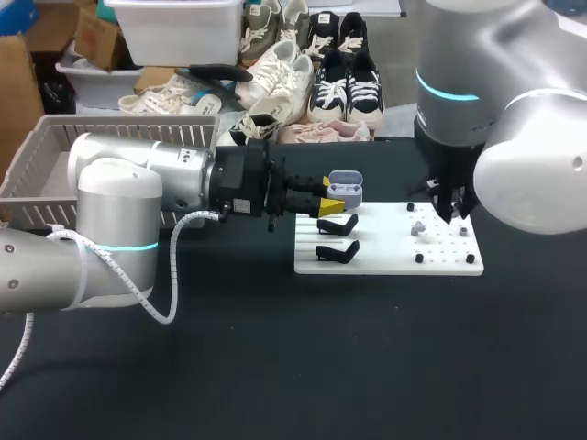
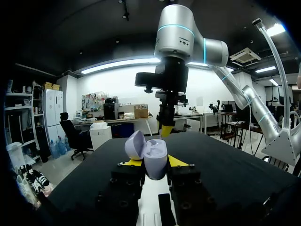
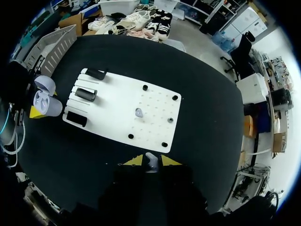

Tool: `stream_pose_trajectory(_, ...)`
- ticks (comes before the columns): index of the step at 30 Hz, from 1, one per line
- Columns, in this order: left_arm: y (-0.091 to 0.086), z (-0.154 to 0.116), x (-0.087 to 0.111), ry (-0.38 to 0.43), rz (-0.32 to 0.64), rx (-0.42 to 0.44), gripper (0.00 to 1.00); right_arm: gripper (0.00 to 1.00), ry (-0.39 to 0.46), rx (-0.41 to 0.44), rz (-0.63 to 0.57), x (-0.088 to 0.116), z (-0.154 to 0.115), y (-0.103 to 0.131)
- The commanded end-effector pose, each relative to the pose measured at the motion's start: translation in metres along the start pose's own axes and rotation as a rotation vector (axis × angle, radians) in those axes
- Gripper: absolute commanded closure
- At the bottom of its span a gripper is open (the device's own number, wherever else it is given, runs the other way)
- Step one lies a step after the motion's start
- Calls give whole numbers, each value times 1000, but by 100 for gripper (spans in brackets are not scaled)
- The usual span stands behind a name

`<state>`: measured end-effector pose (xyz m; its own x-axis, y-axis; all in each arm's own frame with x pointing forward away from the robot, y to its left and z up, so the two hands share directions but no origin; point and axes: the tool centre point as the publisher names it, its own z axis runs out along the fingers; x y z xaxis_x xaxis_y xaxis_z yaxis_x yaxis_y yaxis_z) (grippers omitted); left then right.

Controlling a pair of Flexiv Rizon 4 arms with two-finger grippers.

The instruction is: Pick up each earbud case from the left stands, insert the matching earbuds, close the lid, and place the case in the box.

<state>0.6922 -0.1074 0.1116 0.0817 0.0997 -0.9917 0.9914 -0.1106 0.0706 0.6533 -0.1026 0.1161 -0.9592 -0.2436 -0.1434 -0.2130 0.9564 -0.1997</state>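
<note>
Head view: left gripper [image 1: 333,209] clamped on the open case [image 1: 345,187], beside the board [image 1: 385,261].
Left wrist view: case lid raised.
Right wrist view: right gripper [image 3: 151,161] pinches one earbud [image 3: 151,158]; second earbud [image 3: 139,112] on the board.
Insertion, closing and boxing appear outstanding.

Bright and even from overhead across the black table [image 1: 321,376]; faint, soft shadows under the black stands [image 1: 337,249] on the white board [image 1: 385,260]. Glossy highlights on the left arm [image 1: 119,192] and right arm [image 1: 532,174]. Backlit in the left wrist view: left gripper [image 2: 154,162] dark, pinching the pale earbud case [image 2: 155,155]. Right gripper [image 3: 151,161] shaded too, clamping a bright white earbud [image 3: 151,160].
</note>
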Motion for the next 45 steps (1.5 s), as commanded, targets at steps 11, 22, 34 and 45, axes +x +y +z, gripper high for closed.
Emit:
stream_pose_trajectory(11,1,0,1,-1,1,0,100,100,44,231,434,-16,-4,2)
stream_pose_trajectory(22,1,0,1,-1,1,0,100,100,143,209,657,-4,-3,7)
stream_pose_trajectory(34,1,0,1,-1,1,0,100,100,143,209,657,-4,-3,7)
stream_pose_trajectory(45,1,0,1,-1,1,0,100,100,130,246,784,-21,-40,33)
